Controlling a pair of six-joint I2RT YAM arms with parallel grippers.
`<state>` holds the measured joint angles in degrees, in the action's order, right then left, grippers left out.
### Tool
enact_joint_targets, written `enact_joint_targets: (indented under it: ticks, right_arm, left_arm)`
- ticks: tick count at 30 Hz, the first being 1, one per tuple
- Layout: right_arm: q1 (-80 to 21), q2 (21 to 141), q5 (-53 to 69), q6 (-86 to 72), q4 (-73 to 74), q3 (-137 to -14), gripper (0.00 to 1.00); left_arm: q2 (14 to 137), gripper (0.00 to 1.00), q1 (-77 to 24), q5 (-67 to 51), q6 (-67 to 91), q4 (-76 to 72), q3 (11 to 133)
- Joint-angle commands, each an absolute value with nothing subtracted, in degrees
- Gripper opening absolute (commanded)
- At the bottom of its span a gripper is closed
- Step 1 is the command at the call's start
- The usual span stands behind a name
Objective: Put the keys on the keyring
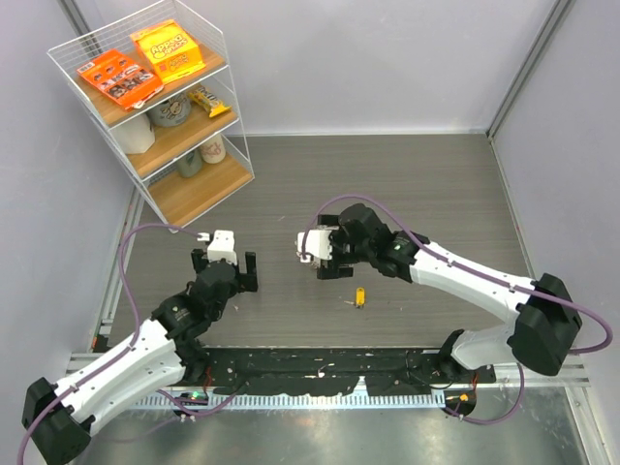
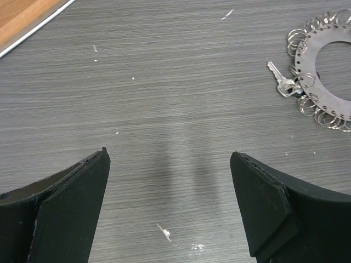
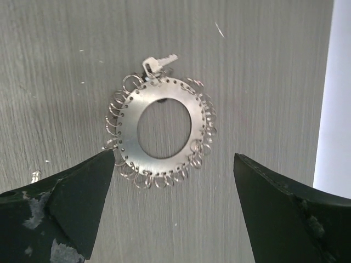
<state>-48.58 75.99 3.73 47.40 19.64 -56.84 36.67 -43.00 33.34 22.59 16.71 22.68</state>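
Left gripper: jaws spread wide, nothing between them. Its fingers are matte black wedges hanging over bare table, a grey laminate with fine wood-grain lines and scattered white flecks and scratches.

Right gripper: jaws likewise spread wide and empty. The left pad is scuffed with pale specks. It hangs directly over the keyring.

The keyring lies flat on the table. It is a thin brushed-metal disc with a wide round middle hole. Its rim is pierced by a row of small holes, each threaded with a loose wire loop, which gives a ragged, chain-like edge.

Silver key: plain bright metal, tiny beside the ring. It lies at the ring's edge, touching the loops. Whether it is threaded on cannot be told.

Yellow-headed key: flat on the table, apart from the ring, on the side nearer the arm bases.

Far left corner: a wire rack with wooden shelves, with orange cartons on top.
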Motion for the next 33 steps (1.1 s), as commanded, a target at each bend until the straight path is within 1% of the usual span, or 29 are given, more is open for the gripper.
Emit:
enact_joint_targets:
  ticks: [1, 2, 5, 7, 8, 10, 16, 20, 23, 27, 33]
  right_arm:
    - [-49.48, 78.82, 10.72, 57.48, 13.54, -55.29, 0.94]
    - [-49.66, 79.97, 10.72, 57.74, 13.1, -55.11, 0.93]
    - [-50.27, 82.17, 12.3, 58.01, 11.43, -55.37, 0.87]
    - [-50.8, 83.84, 11.78, 58.45, 10.99, -55.89, 0.8]
    - [-50.89, 85.15, 11.69, 59.14, 11.25, -56.16, 0.74]
    - [-51.41, 87.17, 11.86, 59.94, 11.95, -57.48, 0.66]
    - [-52.12, 91.66, 10.55, 61.96, 10.9, -58.97, 0.5]
    - [-52.21, 93.86, 9.06, 62.84, 7.75, -59.06, 0.47]
    - [-52.12, 95.27, 8.61, 62.93, 5.45, -59.06, 0.39]
    - [-52.12, 97.29, 8.44, 63.46, 5.18, -60.2, 0.37]
    - [-52.12, 99.75, 8.53, 63.72, 5.62, -61.87, 0.37]
  left_arm:
    - [35.51, 0.99, -42.54, 31.03, 24.61, 11.69, 22.24]
    - [35.51, 0.99, -42.54, 30.59, 24.7, 11.69, 22.15]
    - [35.16, 0.99, -42.36, 29.54, 24.87, 11.43, 21.89]
    - [34.81, 0.99, -42.01, 27.7, 24.96, 10.64, 21.36]
    - [34.72, 0.99, -41.84, 26.64, 24.96, 10.11, 21.1]
    - [34.63, 0.99, -41.49, 25.76, 25.14, 10.02, 20.83]
    - [34.72, 0.99, -40.52, 24.87, 25.49, 10.02, 20.74]
    - [35.07, 0.99, -40.17, 24.7, 25.58, 9.93, 20.65]
    - [35.24, 0.99, -39.99, 24.7, 25.58, 9.76, 20.48]
    - [35.68, 0.99, -39.73, 24.61, 25.66, 9.58, 20.48]
    - [35.95, 0.99, -39.55, 24.61, 25.75, 9.58, 20.48]
